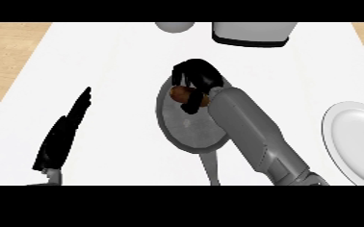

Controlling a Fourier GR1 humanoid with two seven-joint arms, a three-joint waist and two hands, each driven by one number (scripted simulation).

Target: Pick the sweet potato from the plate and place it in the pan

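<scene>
Much of the sweet potato [180, 94] was hidden. Brown showed on both sides of the black thumb of the right hand [198, 77], which was clamped round it. It was held over the far part of the pan [186, 131], and whether it touched the pan's floor could not be told. The right forearm [249, 130] crossed the pan's right rim and covered that side of it. The pan's handle [211, 166] ran toward the near edge of the view and was cut off there.

The white plate [343, 135] lay well to the right, apart from the pan, and the view's right edge cut it off so that only its left part showed. At the far edge a grey rounded thing [174, 26] and a pale vessel with a dark band [253, 33] were both cut off at the top, too little showing to name them more closely.

The left hand [62, 137] rested at the left, fingers straight and together, pointing away, holding nothing.

Bare white counter [107, 67] lay between the left hand and the pan, and between the pan and the plate. Wood showed past the counter's far left and right corners.
</scene>
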